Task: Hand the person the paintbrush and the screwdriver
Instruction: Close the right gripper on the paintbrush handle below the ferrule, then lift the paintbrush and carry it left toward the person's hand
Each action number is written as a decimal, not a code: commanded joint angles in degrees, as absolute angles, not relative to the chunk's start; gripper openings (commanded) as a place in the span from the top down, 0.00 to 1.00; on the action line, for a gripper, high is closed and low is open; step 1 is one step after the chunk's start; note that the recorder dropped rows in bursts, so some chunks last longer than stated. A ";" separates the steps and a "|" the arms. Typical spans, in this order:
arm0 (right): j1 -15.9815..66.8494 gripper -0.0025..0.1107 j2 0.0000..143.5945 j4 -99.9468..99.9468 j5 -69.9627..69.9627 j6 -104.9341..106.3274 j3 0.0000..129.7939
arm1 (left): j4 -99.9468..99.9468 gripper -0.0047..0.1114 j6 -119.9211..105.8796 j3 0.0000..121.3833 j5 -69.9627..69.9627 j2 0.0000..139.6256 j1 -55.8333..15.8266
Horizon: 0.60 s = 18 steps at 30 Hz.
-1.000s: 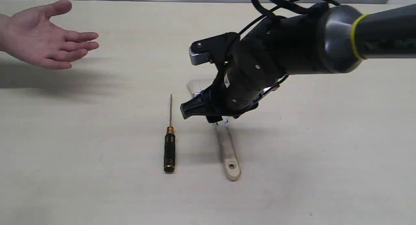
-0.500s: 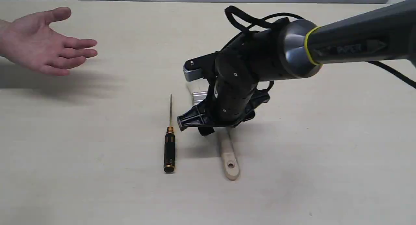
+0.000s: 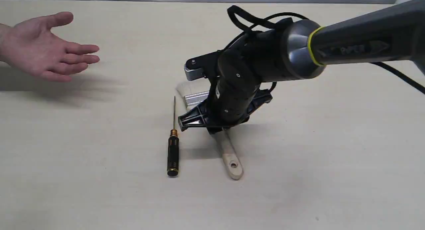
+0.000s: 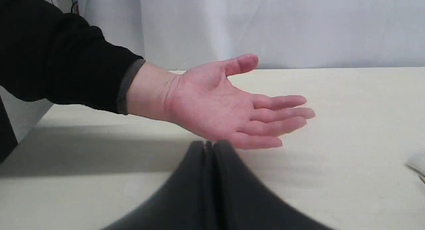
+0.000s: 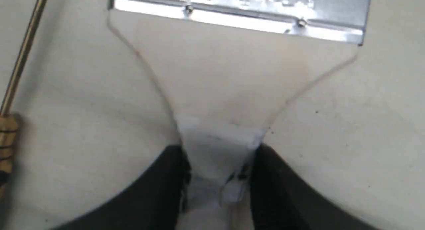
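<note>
Exterior view: the hand (image 3: 43, 47) is held out at the far left, palm open, above the table (image 3: 332, 177). Near the middle the screwdriver (image 3: 173, 147) lies flat, with its shaft pointing far and its black handle near. Just right of it is the brush (image 3: 229, 157), bristles far and left, handle end near and right. The right claw (image 3: 215, 129) comes in from the right and down onto the handle, just on the near side of the ferrule (image 3: 196, 98). I cannot tell whether the brush is off the table.

Left wrist view: the left claw (image 4: 210, 148) has its two fingers pressed together with nothing between them. The hand (image 4: 219, 107) is beyond it, fingers extended, with a black sleeve (image 4: 66, 64) at the wrist.

Right wrist view: the right claw (image 5: 219, 172) is closed onto the brush (image 5: 232, 84), one black finger touching each side of the white-smeared neck of the handle. The ferrule (image 5: 239, 14) lies beyond. The screwdriver (image 5: 21, 54) lies alongside, apart from the brush.
</note>
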State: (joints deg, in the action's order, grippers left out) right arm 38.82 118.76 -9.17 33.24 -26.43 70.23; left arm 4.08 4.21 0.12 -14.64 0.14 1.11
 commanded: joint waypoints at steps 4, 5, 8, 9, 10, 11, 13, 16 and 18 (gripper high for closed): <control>38.73 0.94 119.51 -10.14 32.73 -25.12 69.30 | 3.94 0.96 4.32 0.00 -14.18 0.00 0.64; 38.73 0.94 118.91 -10.14 32.73 -25.12 69.30 | 3.94 0.96 4.32 0.00 -14.18 0.00 0.64; 38.83 0.94 115.58 -9.41 33.71 -25.12 69.30 | 3.94 0.96 4.32 0.00 -14.18 0.00 0.64; 38.83 0.94 114.12 -9.43 34.38 -25.12 69.30 | 3.94 0.96 4.32 0.00 -14.18 0.00 0.64; 38.83 0.94 112.84 -9.43 34.81 -25.12 69.30 | 3.94 0.96 4.32 0.00 -14.18 0.00 0.64; 38.83 0.94 111.06 -9.43 35.48 -25.12 69.30 | 3.94 0.96 4.32 0.00 -14.18 0.00 0.64; 38.83 0.94 107.49 -9.43 36.57 -25.12 69.30 | 3.94 0.96 4.32 0.00 -14.18 0.00 0.64; 38.83 0.94 100.76 -8.98 36.91 -25.12 69.30 | 3.94 0.96 4.32 0.00 -14.18 0.00 0.64; 38.83 0.94 96.20 -8.08 36.39 -25.06 69.30 | 3.94 0.96 4.32 0.00 -14.18 0.00 0.64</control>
State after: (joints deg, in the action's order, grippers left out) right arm 38.82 99.81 -8.63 36.52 -25.77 69.38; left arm 4.08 4.21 0.12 -14.64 0.14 1.11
